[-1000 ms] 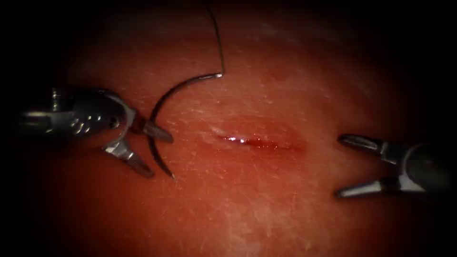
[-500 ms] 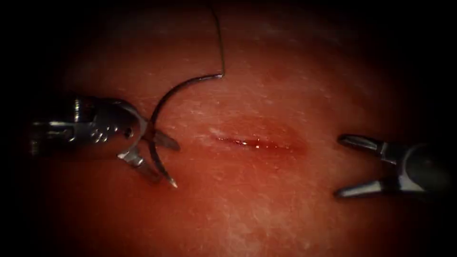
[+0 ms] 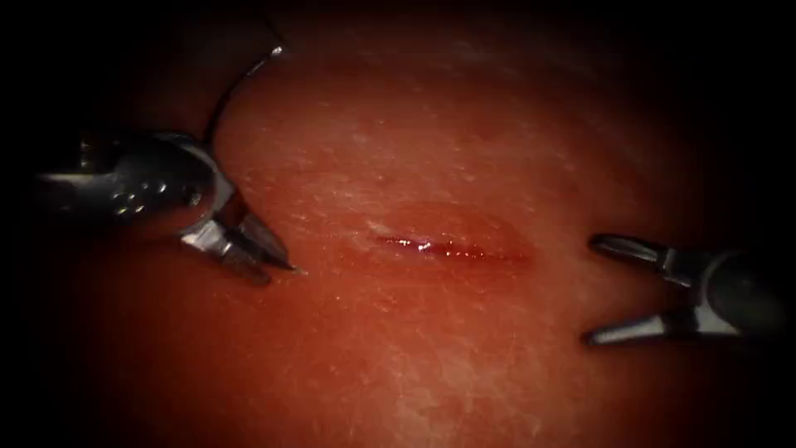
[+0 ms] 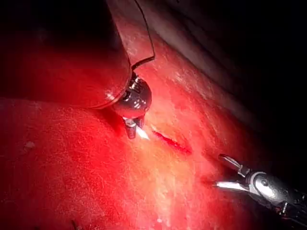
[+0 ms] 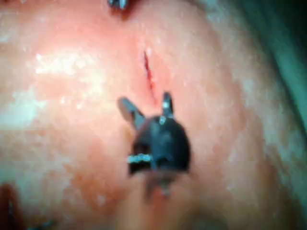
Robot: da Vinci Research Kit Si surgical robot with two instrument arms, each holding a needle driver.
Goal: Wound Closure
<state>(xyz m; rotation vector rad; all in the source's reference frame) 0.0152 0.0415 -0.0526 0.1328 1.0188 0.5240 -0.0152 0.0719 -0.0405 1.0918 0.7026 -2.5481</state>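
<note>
My left tool (image 3: 269, 259) sits at mid-left of the endoscope frame, left of the cut (image 3: 448, 246); jaws clamped on the needle (image 3: 236, 83) near its pointed end, only the tip poking out past the jaw ends, just above the tissue (image 3: 431, 373) surface; can't tell if the tip touches it; needle not in the tissue. Rest of the curve runs behind my wrist and arcs up to the upper left of the frame, swaged end glinting there. Compared with half a second ago, the jaws have closed on the needle and rotated it, the tail swinging from upper centre to upper left. In the left wrist view the thread (image 4: 146, 33) leaves the needle's tail and climbs away. My right tool (image 3: 590, 290) is at far right, right of the cut, jaws spread wide, holding nothing, unchanged. Red fluid (image 3: 423, 245) glistens in the cut.
</note>
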